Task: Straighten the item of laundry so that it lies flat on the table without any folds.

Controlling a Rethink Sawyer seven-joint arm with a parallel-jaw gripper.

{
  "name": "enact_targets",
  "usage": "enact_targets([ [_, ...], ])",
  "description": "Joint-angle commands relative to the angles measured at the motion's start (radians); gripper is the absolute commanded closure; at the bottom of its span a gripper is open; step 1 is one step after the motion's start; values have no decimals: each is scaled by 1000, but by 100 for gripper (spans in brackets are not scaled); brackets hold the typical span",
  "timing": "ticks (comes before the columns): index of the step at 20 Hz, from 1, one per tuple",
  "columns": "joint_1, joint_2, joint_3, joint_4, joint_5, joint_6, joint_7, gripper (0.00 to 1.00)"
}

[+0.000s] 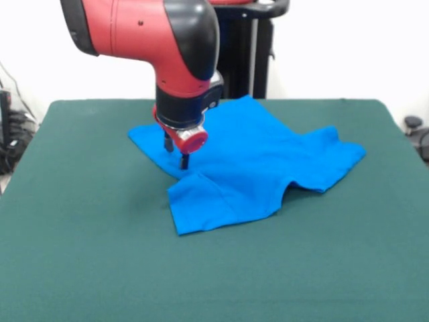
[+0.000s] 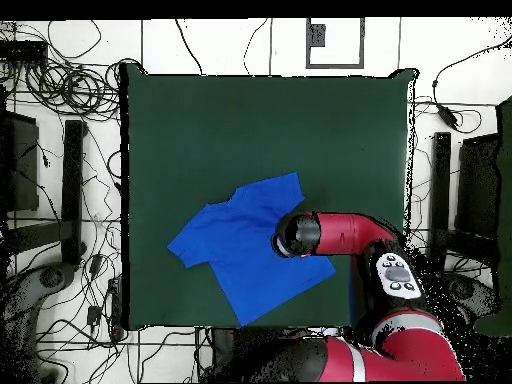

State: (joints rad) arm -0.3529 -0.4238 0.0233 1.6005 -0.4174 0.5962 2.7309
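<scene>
We're low over the T-shirt (image 1: 255,157) now, with the gripper (image 1: 175,151) hanging at its left edge in the front view. Two dark fingertips (image 1: 184,161) show beneath the red wrist, a small gap between them. We read the jaws as fully open with nothing pinched, though whether the tips are touching the fabric we cannot tell.

The shirt lies on the table (image 1: 80,255), toward the robot's side and right up to the table edge there. Just below and ahead of the jaws in the front view, a sleeve lies spread outward from the body, with a crease where it joins. Away from the jaws on the other side, one sleeve (image 1: 335,157) sticks out fairly flat. From overhead the arm (image 2: 340,232) covers the shirt's side, but the sleeve beside it shows spread out; the rest of the shirt spreads away from the jaws in a tilted rectangle.

So we judge the step in hand to be leaving the shirt and rising with the gripper open. To do it well, we want the tips to come away clear of the cloth. Thin cloth like this will likely bunch if we catch it on the way up. Keep the jaws open and lift clear, so the shirt doesn't drag along with us.
</scene>
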Motion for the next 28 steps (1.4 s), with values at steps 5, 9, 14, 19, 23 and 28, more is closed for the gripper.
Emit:
enact_targets([
  [5, 17, 108, 122, -83, 28, -8, -66, 0],
  [9, 12, 98, 129, -67, 43, 0, -63, 0],
  [14, 21, 5, 136, -50, 92, 164, -89, 0],
  [19, 21, -41, 139, -71, 134, 316, -112, 0],
  [23, 22, -61, 141, -62, 144, 350, -114, 0],
  [28, 17, -56, 153, -75, 117, 361, -162, 0],
])
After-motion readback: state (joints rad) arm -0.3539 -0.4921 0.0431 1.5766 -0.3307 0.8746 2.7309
